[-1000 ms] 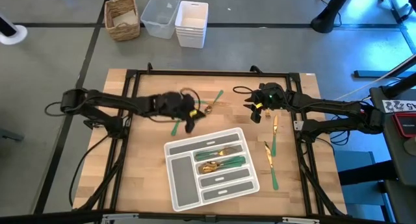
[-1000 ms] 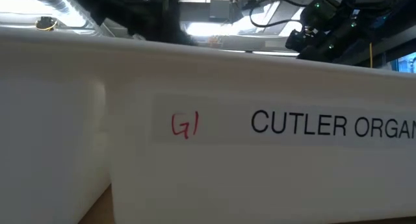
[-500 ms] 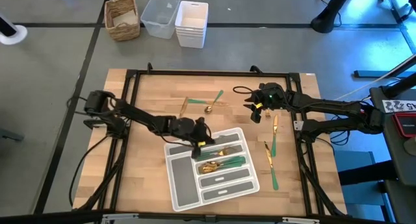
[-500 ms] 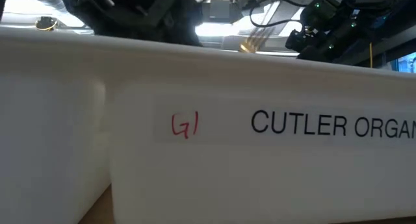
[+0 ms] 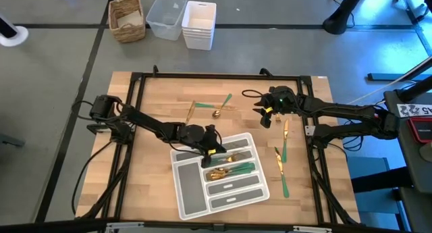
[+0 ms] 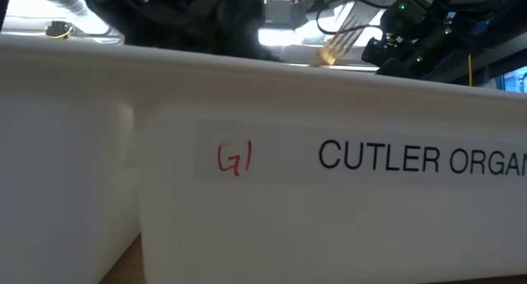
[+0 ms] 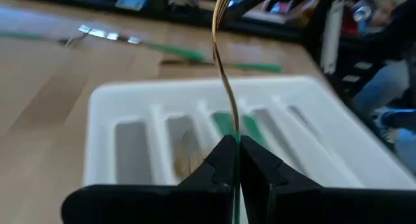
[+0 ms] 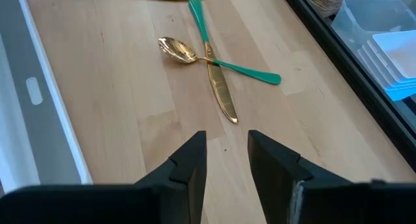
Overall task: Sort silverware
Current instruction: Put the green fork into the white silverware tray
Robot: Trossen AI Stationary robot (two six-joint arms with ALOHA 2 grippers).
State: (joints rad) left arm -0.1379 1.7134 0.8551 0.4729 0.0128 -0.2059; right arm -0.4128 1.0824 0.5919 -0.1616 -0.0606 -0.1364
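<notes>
While a fork (image 7: 224, 68) is clamped by its green handle in the left gripper (image 7: 235, 160), its prongs are kept clear above the tray (image 5: 183, 192) for dropping into a slot; sorted pieces are held inside the tray; the right gripper (image 8: 227, 160), spread and empty, is parked beyond the tray's far corner, over a loose spoon (image 8: 179, 50) and knife (image 8: 221, 94).

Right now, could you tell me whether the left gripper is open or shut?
Shut: the left gripper pinches a fork between closed fingers, above the grey tray.
</notes>
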